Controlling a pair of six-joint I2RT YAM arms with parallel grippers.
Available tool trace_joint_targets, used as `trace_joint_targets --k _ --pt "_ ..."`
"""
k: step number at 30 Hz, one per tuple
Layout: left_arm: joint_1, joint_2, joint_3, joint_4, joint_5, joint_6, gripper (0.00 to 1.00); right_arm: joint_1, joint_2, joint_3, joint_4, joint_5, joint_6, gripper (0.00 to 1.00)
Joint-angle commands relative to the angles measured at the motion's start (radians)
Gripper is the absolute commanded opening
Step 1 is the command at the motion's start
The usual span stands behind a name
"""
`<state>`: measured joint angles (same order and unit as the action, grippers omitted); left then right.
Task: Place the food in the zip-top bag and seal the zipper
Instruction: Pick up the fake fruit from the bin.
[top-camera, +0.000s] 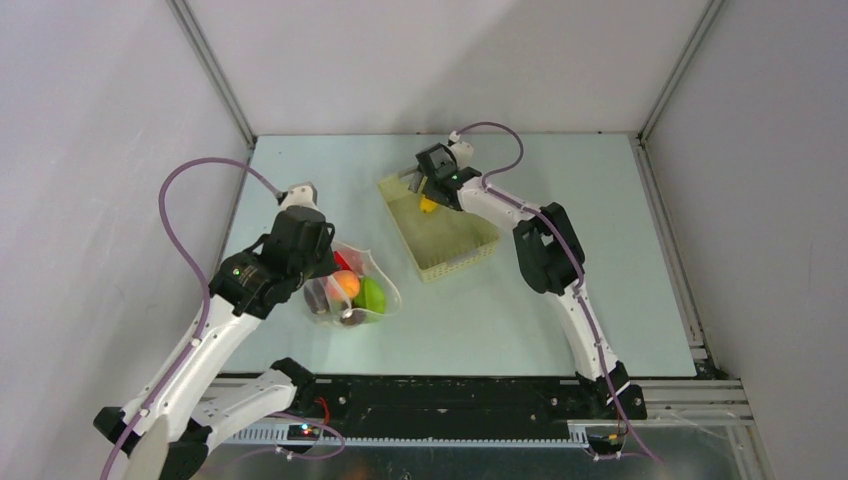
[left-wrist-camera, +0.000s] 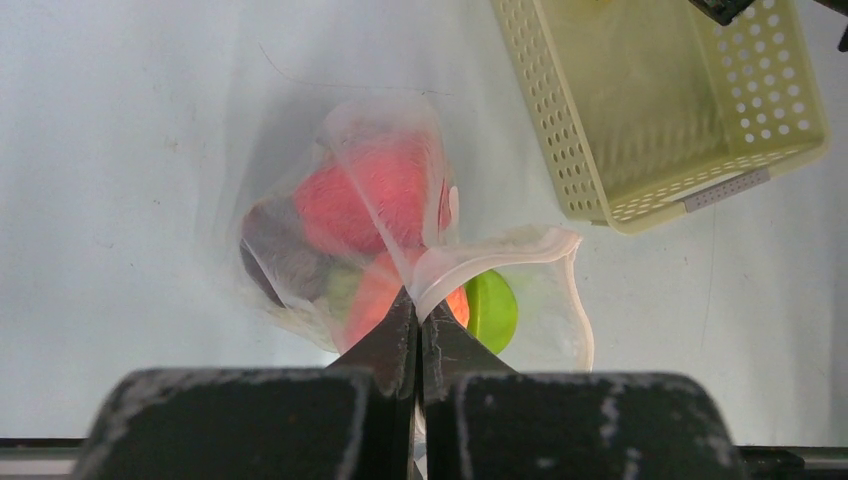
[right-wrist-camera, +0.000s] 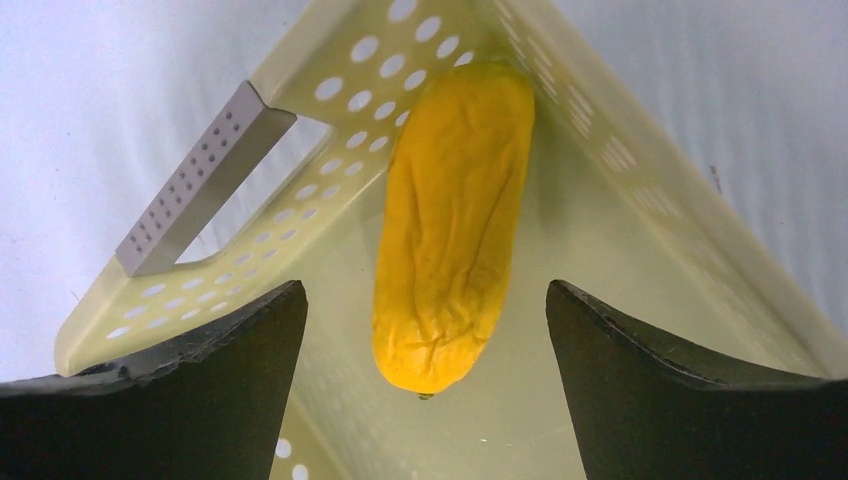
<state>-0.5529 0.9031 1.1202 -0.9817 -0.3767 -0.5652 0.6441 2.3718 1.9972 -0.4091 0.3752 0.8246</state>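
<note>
left fingers (left-wrist-camera: 385, 345) tight on zip-top bag (left-wrist-camera: 520, 248) — food (left-wrist-camera: 380, 190) inside blurred

The bag (left-wrist-camera: 548, 300) is looking like thin, clear, crinkly plastic. The basket (right-wrist-camera: 330, 200) is showing smooth, hard plastic that is shining a little. The banana (right-wrist-camera: 450, 220) is looking matt and wrinkly. The green fruit (left-wrist-camera: 492, 308) is shining, smooth. The table (top-camera: 560, 310) is looking smooth and matt. The black fingers (right-wrist-camera: 200, 390) are looking matt, with rough, scuffed edges.
</note>
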Motion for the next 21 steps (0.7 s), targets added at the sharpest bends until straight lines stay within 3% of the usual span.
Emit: trace_joint_targets --k 1,13,21 --pt "0.010 -0.010 0.000 0.052 0.019 0.017 0.00 0.008 0.037 0.082 -0.048 0.000 0.028 0.92" --pt "0.023 -0.010 0.000 0.057 0.036 0.022 0.00 0.002 0.095 0.139 -0.108 -0.015 0.047 0.83" --pt "0.027 -0.014 0.000 0.057 0.037 0.023 0.00 -0.011 0.112 0.145 -0.128 -0.032 0.068 0.68"
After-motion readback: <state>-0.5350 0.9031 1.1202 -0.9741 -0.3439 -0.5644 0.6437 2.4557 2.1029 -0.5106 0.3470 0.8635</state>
